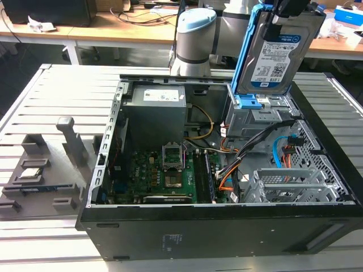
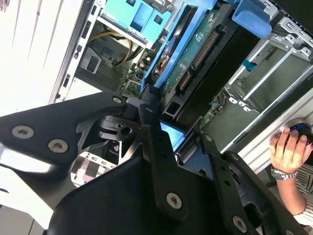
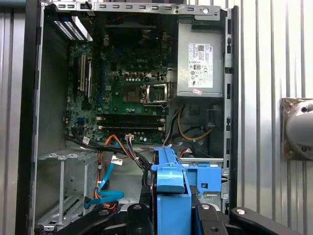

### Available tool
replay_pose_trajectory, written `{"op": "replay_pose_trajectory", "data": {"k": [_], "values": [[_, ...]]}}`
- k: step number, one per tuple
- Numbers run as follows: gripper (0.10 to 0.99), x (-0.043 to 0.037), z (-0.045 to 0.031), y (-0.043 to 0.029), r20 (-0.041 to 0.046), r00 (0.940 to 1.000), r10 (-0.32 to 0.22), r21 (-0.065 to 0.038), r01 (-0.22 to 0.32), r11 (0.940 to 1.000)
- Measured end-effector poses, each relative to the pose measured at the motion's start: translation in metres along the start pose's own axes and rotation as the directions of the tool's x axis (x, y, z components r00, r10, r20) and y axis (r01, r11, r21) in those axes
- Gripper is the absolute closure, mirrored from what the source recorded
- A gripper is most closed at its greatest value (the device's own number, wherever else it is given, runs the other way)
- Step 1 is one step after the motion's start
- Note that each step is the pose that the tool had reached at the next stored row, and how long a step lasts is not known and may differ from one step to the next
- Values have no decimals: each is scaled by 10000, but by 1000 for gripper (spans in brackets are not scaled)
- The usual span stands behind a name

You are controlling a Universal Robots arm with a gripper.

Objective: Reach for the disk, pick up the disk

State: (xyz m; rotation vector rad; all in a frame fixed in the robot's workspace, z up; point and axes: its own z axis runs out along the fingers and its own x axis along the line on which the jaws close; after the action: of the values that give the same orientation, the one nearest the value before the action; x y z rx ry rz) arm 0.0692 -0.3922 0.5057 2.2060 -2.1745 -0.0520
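The gripper (image 1: 286,12) clamps the disk (image 1: 276,54), a flat grey metal slab in a blue plastic frame, upright above the open computer case (image 1: 227,226). The exterior view shows its white-and-blue label; the second wrist view shows its green circuit-board underside (image 2: 198,54) and a person's hand (image 2: 288,149) beside the case.

A slatted metal table (image 1: 68,85) carries an open computer case (image 1: 215,226) beside a grey fixture (image 1: 45,170).
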Motion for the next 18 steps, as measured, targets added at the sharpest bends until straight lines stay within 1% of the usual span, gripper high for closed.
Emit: {"op": "replay_pose_trajectory", "data": {"k": [18], "values": [[722,164,1,2,0,10000,0,0,0,10000]]}}
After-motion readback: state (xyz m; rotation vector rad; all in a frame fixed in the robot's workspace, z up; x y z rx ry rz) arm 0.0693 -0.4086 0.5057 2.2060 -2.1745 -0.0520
